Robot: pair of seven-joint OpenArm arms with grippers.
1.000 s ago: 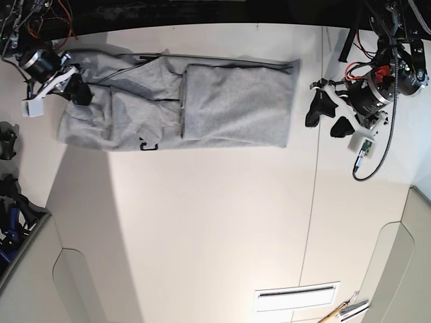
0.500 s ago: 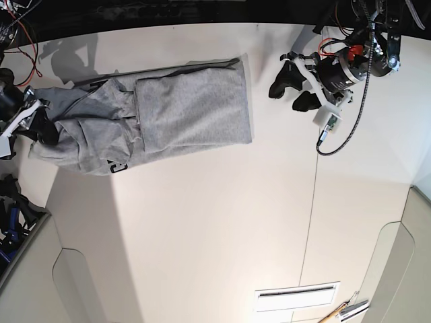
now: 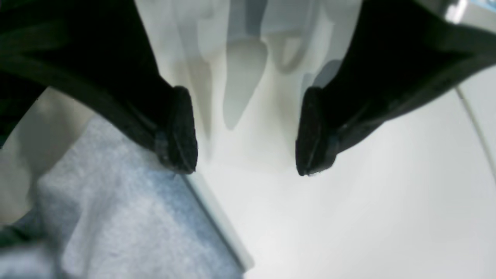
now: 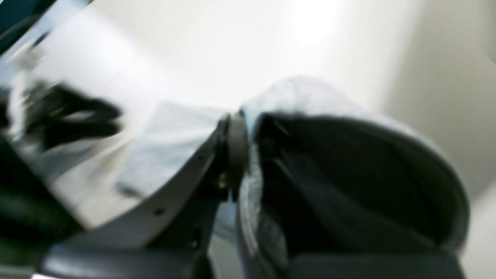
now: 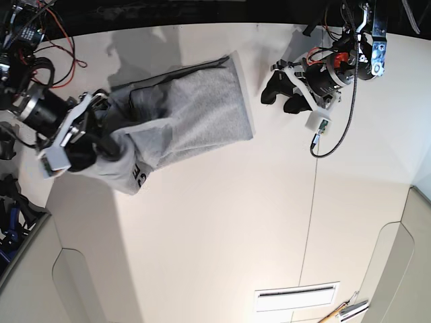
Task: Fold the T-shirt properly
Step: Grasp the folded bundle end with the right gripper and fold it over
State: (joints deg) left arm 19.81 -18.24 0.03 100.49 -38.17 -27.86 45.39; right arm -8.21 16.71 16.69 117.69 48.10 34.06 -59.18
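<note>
T-shirt [image 5: 182,121]: grey, partly folded, lying on the white table [image 5: 222,222], one end bunched and lifted. Right tool [image 5: 101,145]: clamped on the bunched end. Left tool [image 5: 279,94]: jaws wide apart, empty, just beside the shirt's far edge.

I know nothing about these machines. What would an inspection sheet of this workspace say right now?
Surface: white table, a seam running down its right part.
Job's things: grey T-shirt, partly folded, bunched at its left end, black lettering showing.
Clutter: slotted white plate and a pencil-like item at the near edge.
Grippers: right tool shut on the T-shirt; left tool open, just off the shirt's right edge.
Cables: black cable looping from the left arm; red wires top left.
Surroundings: dark gear beyond the left edge.
</note>
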